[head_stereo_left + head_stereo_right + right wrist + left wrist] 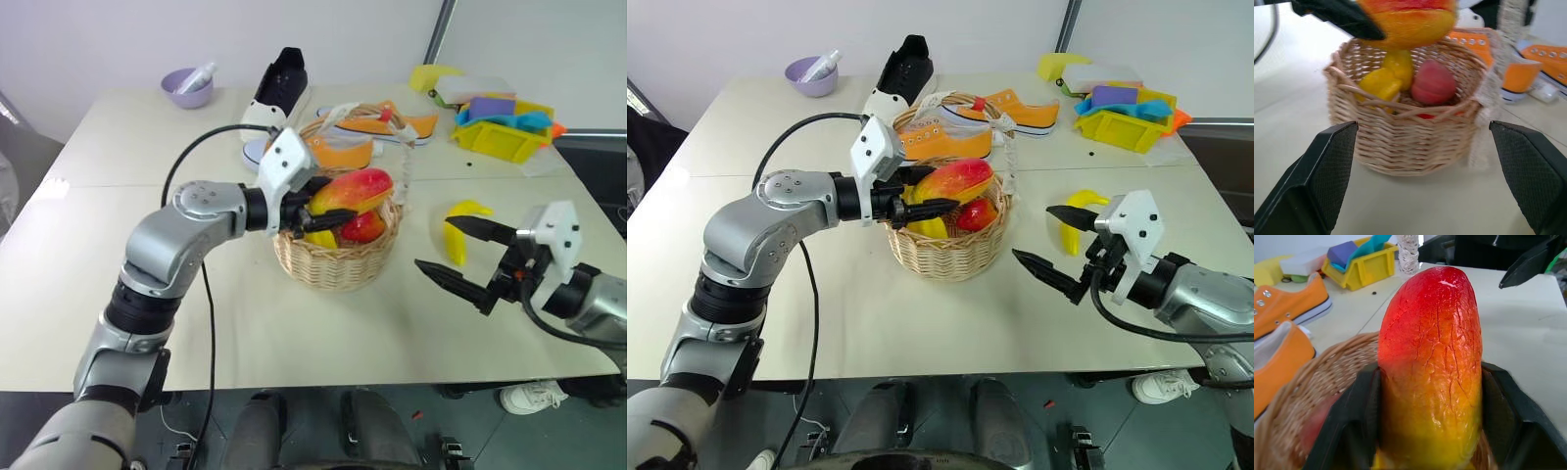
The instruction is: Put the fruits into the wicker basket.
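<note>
Nearest the camera, the right gripper (pixel 468 257) hangs over the table's near right part with its two black fingers spread wide and nothing between them. Its tips point toward the wicker basket (pixel 337 258), which stands mid-table. A banana (pixel 460 228) lies on the bare tabletop just beyond this gripper, toward the right edge, its curved length running roughly from near to far; judging by that, the right arm is far the nearer one for it. Over the basket's mouth the left gripper (pixel 315 209) has the mango (pixel 355 191) between its fingers, long axis pointing out along them, with the fingers flanking its yellow end; whether they clamp it or have just slackened I cannot tell. Other fruit pieces already sit inside. No writing is legible anywhere.
</note>
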